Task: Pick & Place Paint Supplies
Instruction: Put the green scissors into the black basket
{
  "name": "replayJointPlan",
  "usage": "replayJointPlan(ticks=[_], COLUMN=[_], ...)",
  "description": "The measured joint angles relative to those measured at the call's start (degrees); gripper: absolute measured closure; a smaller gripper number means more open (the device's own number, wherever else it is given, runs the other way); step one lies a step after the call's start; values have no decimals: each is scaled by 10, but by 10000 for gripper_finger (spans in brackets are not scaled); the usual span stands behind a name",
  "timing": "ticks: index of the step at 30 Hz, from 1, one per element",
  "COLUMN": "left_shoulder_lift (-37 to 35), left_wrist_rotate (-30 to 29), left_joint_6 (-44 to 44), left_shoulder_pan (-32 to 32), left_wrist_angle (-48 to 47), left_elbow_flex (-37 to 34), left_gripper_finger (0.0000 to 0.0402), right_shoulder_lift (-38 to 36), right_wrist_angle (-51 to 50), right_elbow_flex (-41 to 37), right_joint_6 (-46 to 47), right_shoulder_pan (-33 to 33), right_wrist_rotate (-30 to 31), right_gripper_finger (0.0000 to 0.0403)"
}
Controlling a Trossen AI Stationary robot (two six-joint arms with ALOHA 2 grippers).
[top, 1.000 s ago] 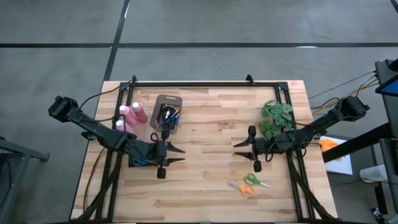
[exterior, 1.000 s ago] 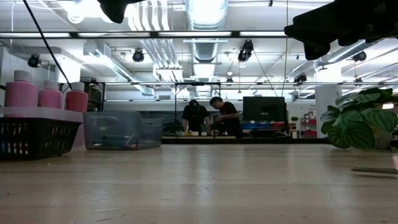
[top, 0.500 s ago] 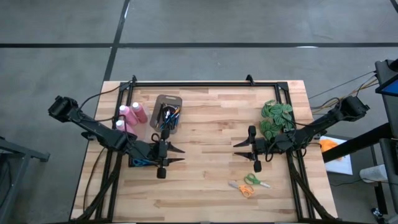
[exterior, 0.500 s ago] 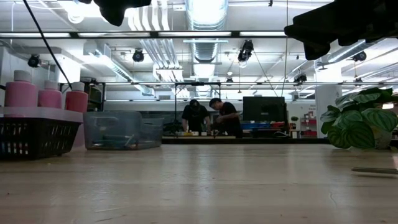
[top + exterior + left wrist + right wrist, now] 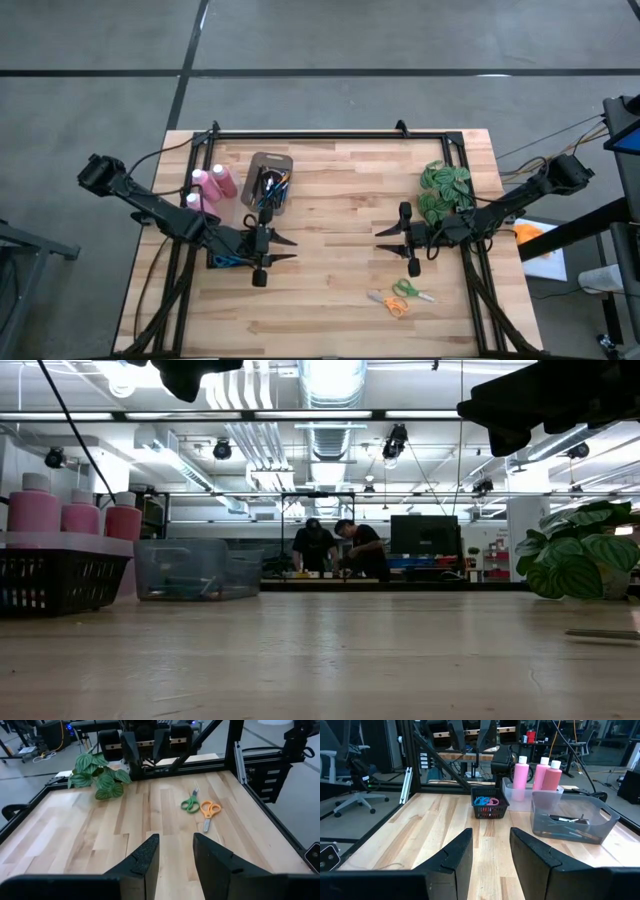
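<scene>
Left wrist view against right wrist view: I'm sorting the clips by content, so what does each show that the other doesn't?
Only the left wrist view shows the leafy plant and the green scissors and orange scissors. Only the right wrist view shows the pink bottles, the clear bin with brushes inside, and the small black basket. Both share the wooden table, the opposite arm, and their own open, empty fingers.

pink bottles (image 5: 536, 772): three, upright | brushes (image 5: 270, 187): apparently lying binned
</scene>
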Motion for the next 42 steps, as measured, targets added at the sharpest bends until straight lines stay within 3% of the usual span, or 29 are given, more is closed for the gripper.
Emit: replayJointPlan(ticks=[37,42], left_shoulder_lift=[0,0], left_wrist_rotate=[0,0], left_joint_6=[0,0], left_shoulder_pan=[0,0], left_wrist_angle=[-4,-4], left_elbow_flex=[0,0], left_gripper_finger=[282,282], right_shoulder_lift=[0,-1], right_wrist_angle=[0,-35], right_elbow_flex=[0,4], right_joint_6=[5,161], right_shoulder_pan=[0,0], right_wrist_rotate=[0,-4], right_gripper_finger=[273,273])
